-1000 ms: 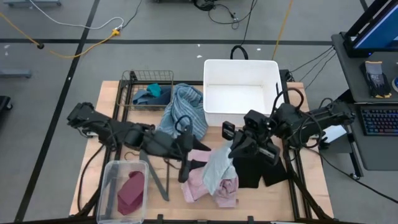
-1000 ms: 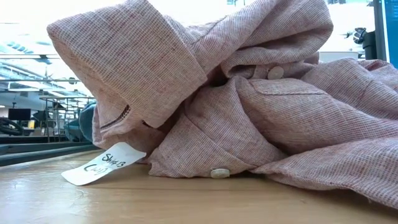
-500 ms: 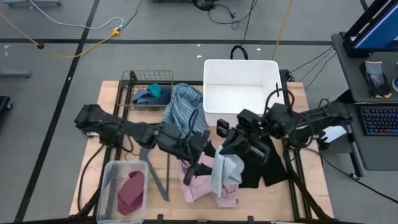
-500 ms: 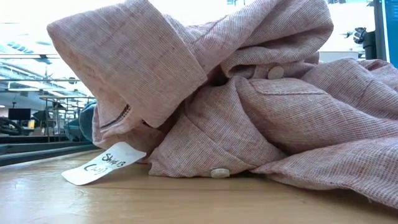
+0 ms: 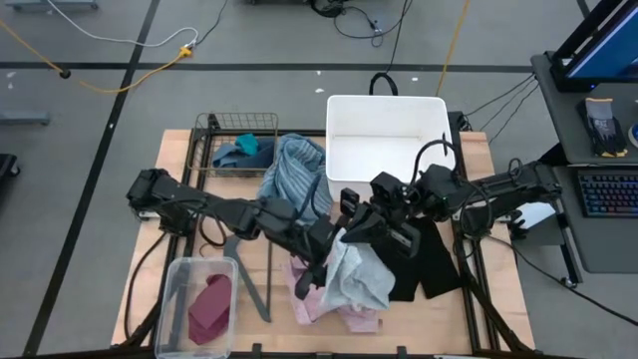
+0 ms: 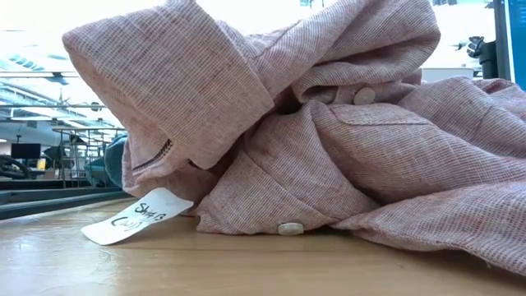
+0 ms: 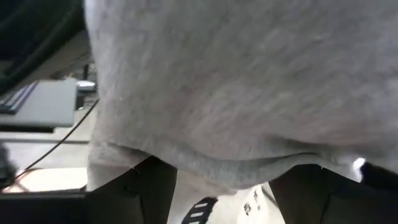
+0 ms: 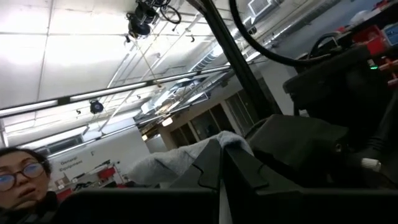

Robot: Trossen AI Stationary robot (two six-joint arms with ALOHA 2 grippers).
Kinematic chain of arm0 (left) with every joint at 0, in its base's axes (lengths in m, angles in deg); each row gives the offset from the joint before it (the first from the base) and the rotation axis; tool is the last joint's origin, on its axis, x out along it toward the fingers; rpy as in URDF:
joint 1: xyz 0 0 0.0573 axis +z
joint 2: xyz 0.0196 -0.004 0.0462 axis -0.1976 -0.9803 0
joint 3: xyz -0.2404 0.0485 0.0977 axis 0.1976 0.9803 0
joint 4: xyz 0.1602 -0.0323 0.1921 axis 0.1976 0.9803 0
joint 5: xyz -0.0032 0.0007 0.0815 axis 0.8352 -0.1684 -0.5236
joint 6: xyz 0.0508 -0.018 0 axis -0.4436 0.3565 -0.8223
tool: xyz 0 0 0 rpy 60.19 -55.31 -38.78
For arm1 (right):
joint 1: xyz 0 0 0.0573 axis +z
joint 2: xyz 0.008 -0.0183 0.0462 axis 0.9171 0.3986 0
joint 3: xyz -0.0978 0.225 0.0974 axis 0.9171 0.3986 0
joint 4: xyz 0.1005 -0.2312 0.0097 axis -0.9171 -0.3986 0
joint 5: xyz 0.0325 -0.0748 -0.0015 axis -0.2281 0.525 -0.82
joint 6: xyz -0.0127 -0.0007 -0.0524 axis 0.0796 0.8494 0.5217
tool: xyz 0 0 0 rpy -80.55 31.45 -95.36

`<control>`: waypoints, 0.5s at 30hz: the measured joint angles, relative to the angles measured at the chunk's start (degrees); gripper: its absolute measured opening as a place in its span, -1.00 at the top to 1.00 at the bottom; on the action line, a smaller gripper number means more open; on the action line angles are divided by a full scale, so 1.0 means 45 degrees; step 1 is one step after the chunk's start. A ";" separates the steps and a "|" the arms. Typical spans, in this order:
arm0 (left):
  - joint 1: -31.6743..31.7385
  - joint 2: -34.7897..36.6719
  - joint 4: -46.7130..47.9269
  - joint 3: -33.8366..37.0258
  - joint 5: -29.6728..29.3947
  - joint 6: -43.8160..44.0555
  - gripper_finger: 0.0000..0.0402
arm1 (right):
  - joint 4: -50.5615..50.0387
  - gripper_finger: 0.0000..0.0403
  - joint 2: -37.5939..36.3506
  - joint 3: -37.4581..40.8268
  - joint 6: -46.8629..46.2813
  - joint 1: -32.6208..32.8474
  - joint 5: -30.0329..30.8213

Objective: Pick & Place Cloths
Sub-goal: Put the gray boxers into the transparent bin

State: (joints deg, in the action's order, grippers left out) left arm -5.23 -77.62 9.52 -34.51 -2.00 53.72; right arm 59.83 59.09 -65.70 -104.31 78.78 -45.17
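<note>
From the high view, the right gripper is lifted over the middle of the wooden table with its fingers pressed on a pale grey cloth, which hangs down from it over the pink shirt. The left gripper is at the same cloth's left edge; if it pinches anything I cannot tell. Such fabric is light and limp, so it will sag and swing; I think a bunched fold or a hem gives the safest hold. Black shorts lie to the right, a blue-striped towel beside the white bin, a maroon cloth in the clear box.

In the low view, the pink shirt with buttons and a paper tag lies crumpled on smooth wood.

In the left wrist view, grey fabric fills nearly everything, touching the camera side.

In the right wrist view, the dark fingers are closed together on grey cloth; behind is a hall ceiling with lamps, and a person at the edge.
</note>
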 joint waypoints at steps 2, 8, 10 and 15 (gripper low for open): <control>0.0002 0.0000 -0.0315 0.0000 0.0404 -0.0005 -0.10 | 0.0052 1.00 -0.0003 0.0000 0.0031 0.0000 0.0034; 0.0002 0.0036 -0.0533 -0.0005 0.0915 -0.0103 0.42 | -0.0016 1.00 0.0012 0.0019 -0.0034 0.0000 0.0038; 0.0002 0.0029 -0.0803 -0.0002 0.1433 -0.0098 0.65 | 0.0026 1.00 0.0012 0.0019 -0.0035 0.0005 0.0029; 0.0009 0.0034 -0.0830 -0.0005 0.1871 0.0071 0.93 | 0.0120 1.00 0.0012 0.0019 -0.0259 0.0015 -0.0025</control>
State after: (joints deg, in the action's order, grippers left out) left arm -5.19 -77.47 5.79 -34.53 6.42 54.04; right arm 60.37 59.14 -65.61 -105.47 78.85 -45.28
